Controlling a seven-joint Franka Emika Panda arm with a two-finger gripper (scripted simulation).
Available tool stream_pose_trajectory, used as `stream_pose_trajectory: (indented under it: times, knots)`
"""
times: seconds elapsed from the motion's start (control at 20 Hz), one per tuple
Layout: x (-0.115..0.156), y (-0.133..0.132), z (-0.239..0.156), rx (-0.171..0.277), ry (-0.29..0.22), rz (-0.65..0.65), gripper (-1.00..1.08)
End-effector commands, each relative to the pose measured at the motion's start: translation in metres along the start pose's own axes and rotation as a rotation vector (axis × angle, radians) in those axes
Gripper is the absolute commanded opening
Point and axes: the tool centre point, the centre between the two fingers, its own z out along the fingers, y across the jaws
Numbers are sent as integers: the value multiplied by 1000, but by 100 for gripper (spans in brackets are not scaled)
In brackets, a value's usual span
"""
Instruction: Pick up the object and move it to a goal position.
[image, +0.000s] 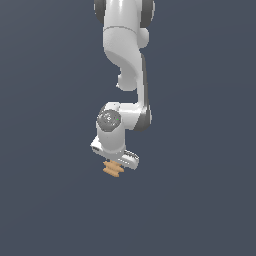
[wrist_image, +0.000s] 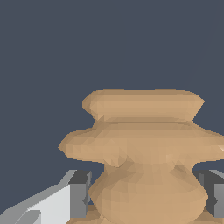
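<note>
Filling the wrist view, the object (wrist_image: 142, 148) sits between the fingers (wrist_image: 78, 194), whose dark pads flank its lowest bulge on either side; whether the pads press on it or stand just clear cannot be told here. Its form is a stack of wavy layers: broad flanges alternating with pinched waists, matte orange-tan, faceted like a coarse mesh. One white finger body runs back from the near pad.

Exterior view: the white arm (image: 125, 55) hangs down over a plain dark slate ground, and the object (image: 113, 169) shows just beneath the fingers (image: 119, 162), its zigzag edge protruding below them. The fingers look narrowly set about its upper part, a likely grasp, though contact is not resolved. No tabletop edge or shadow marks whether the piece rests or is lifted, and no goal marker is visible.

Risks, as a judgement: the curved, ridged flanks offer little flat bearing, so the pads could ride along a flange and let the piece tilt or drop during transport; a shallow hold near one end would aggravate this
</note>
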Motion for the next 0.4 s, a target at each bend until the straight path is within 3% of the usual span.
stream_pose_trajectory:
  times: [0.0,0.35]
  knots:
    - [9,6,-2,0,0,-2,-100]
    - [18,12,-3,0,0,-2,-100]
